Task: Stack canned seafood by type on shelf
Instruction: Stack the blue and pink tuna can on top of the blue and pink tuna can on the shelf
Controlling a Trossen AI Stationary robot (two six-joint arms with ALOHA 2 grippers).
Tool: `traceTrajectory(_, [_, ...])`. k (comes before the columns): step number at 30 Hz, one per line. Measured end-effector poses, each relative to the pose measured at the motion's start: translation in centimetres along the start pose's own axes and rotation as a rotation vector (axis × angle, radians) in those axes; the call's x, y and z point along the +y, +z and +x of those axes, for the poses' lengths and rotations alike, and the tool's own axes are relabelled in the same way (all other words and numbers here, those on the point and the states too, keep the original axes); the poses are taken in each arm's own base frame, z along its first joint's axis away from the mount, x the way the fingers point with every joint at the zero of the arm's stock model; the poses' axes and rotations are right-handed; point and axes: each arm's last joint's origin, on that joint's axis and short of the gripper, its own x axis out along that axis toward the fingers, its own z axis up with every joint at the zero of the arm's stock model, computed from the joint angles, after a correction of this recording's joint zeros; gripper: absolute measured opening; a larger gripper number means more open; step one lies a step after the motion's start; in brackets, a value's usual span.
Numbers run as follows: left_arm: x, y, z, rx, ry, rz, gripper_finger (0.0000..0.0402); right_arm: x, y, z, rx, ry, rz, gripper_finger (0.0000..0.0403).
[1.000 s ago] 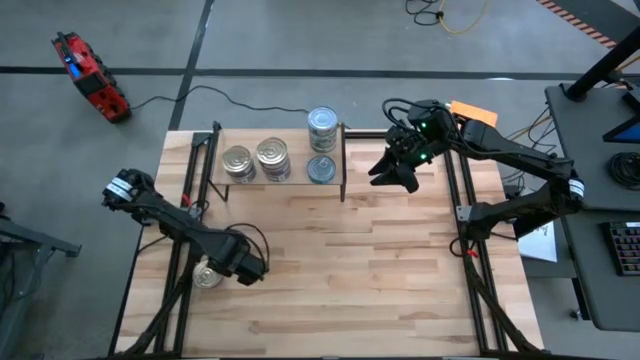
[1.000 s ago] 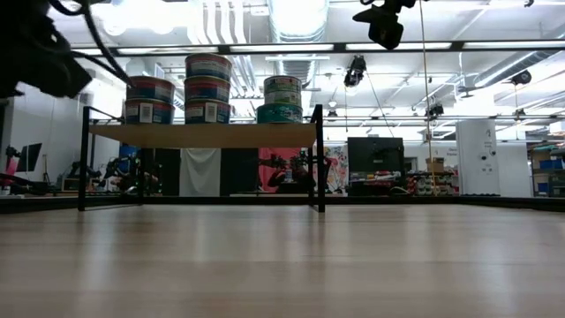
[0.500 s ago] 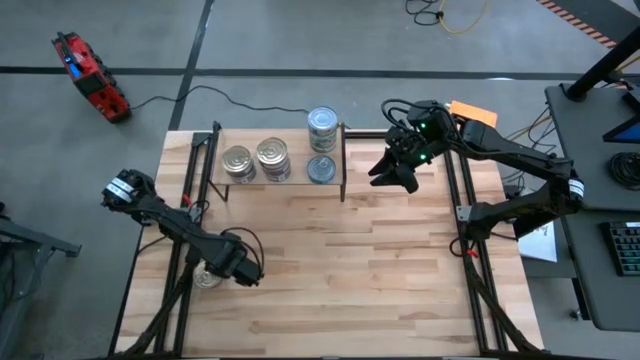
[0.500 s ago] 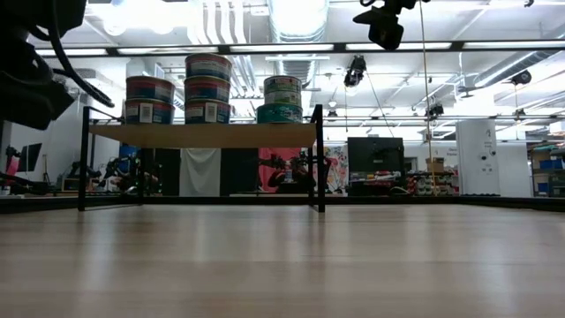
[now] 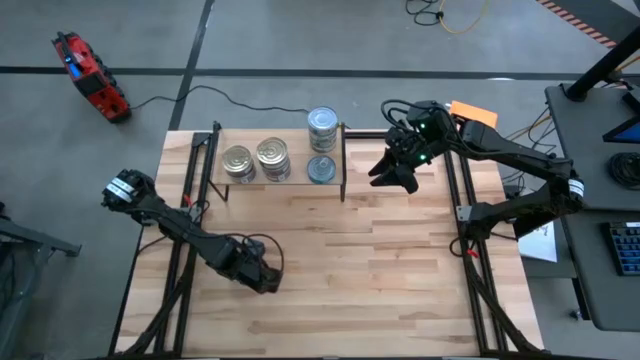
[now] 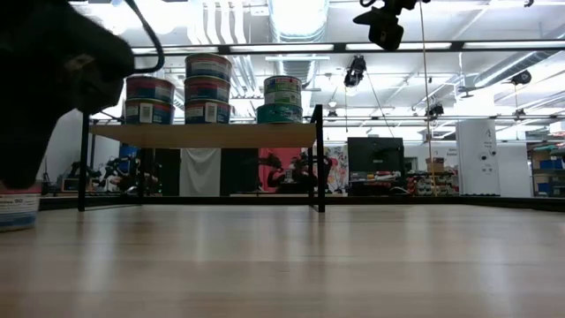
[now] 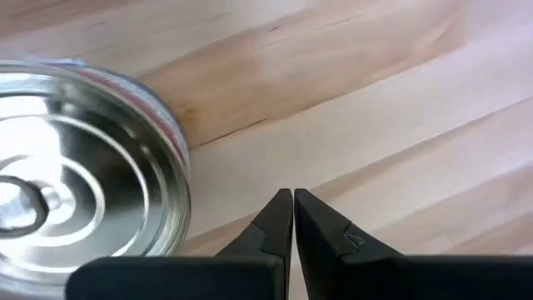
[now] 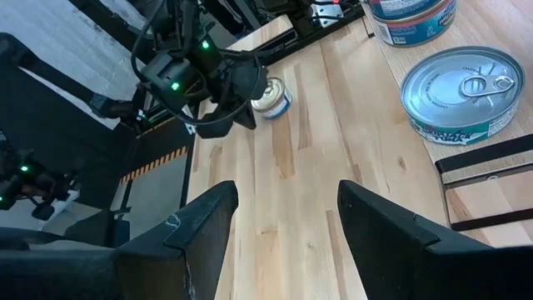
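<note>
High view: the left gripper [image 5: 268,281] is hanging low over the front left of the table [image 5: 380,290], and its arm is hiding the loose tin there. The shelf [image 5: 290,181] at the back is carrying a golden-lidded stack, a second stack beside it, a tall stack and a single teal tin [image 5: 321,168].
Right arm: the right gripper [image 5: 392,176] is waiting just right of the shelf end, empty, its jaws parted.
Low view: the loose tin [image 6: 18,210] is sitting on the table at the far left under the dark mass of the arm; the shelved tins are standing well behind it.
Left wrist view: the jaws are pressed together on nothing, beside the tin's silver lid [image 7: 79,167], not over it.
Right wrist view: the same tin [image 8: 271,97] is showing next to the left gripper [image 8: 225,104].
Doing it well: the jaws are needing to open wide, centre over the tin and straddle its sides before closing. Judging by its red and blue label, it belongs with the red-and-blue tins.
</note>
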Motion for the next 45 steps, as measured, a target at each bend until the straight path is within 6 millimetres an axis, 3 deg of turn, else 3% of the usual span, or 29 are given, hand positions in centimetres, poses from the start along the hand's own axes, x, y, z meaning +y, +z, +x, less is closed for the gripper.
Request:
traceTrajectory(7, [-0.6,-0.1,-1.5,-0.022,0.041,-0.005,0.0,-0.2,-0.2,0.1,0.007,-0.001,0.003,0.021])
traceTrajectory(15, [1.2,0.3,-4.1,-0.089,0.359,0.003,0.0,-0.7,-0.8,0.6,0.027,-0.006,0.042,0.021])
traceTrajectory(21, [1.6,0.4,-2.8,-0.075,0.341,0.05,0.0,-1.1,-1.4,1.0,0.047,-0.012,0.101,0.021])
traceTrajectory(29, [0.5,0.1,-0.2,-0.055,0.3,0.058,0.0,-1.2,-1.5,1.0,0.051,-0.013,0.12,0.021])
traceTrajectory(36, [-2.5,-0.4,0.7,-0.055,0.215,0.093,0.0,-1.2,-1.5,1.0,0.051,-0.014,0.131,0.021])
traceTrajectory(40, [-5.9,-0.4,0.2,-0.142,0.09,0.231,0.0,-1.2,-1.5,1.0,0.051,-0.014,0.132,0.021])
traceTrajectory(43, [-8.9,-0.6,-1.7,-0.226,0.007,0.409,0.0,-1.1,-1.6,1.1,0.055,-0.011,0.143,0.021])
traceTrajectory(45, [-9.8,-0.7,-3.2,-0.275,0.027,0.489,0.0,-1.1,-1.7,1.3,0.062,-0.008,0.154,0.021])
